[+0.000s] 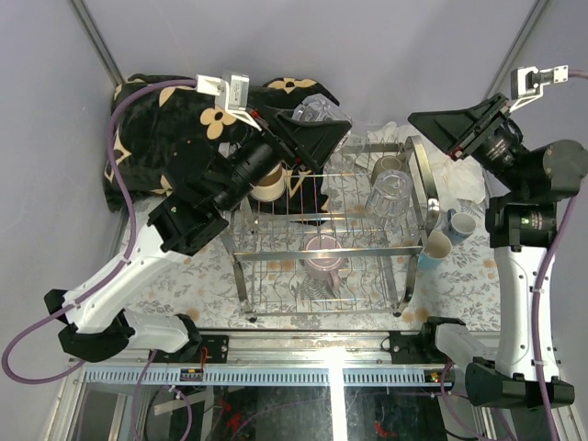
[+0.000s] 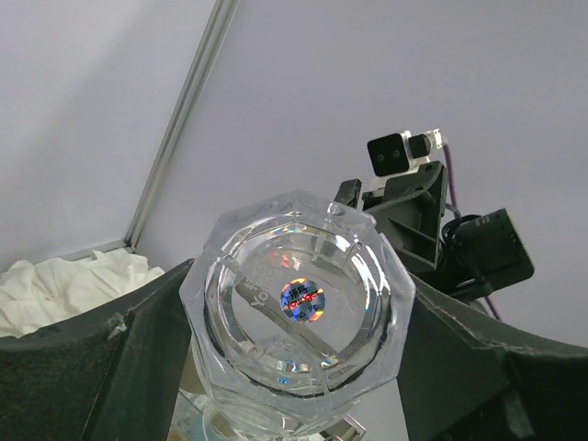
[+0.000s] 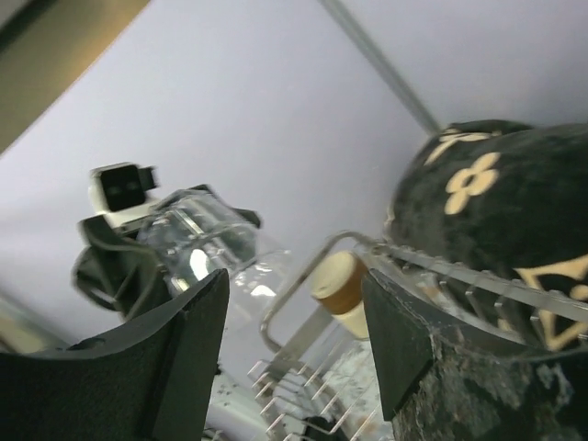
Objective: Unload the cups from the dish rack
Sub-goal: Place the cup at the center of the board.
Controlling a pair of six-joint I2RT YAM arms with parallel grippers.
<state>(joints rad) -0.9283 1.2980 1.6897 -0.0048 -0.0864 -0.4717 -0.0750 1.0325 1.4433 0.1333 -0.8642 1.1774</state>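
**Glass (image 2: 296, 308) aloft, right gripper (image 1: 457, 127) facing it**

The left gripper (image 1: 315, 129) is clamped on the glass above the rack's (image 1: 415, 184) far left corner. The right gripper, open and empty, points at it from the right. Other cups (image 1: 323, 257) sit in the rack

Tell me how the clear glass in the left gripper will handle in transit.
The clear glass looks smooth and faceted, so it may slip in the left gripper. Thick walls suggest weight; likely breakable if dropped.
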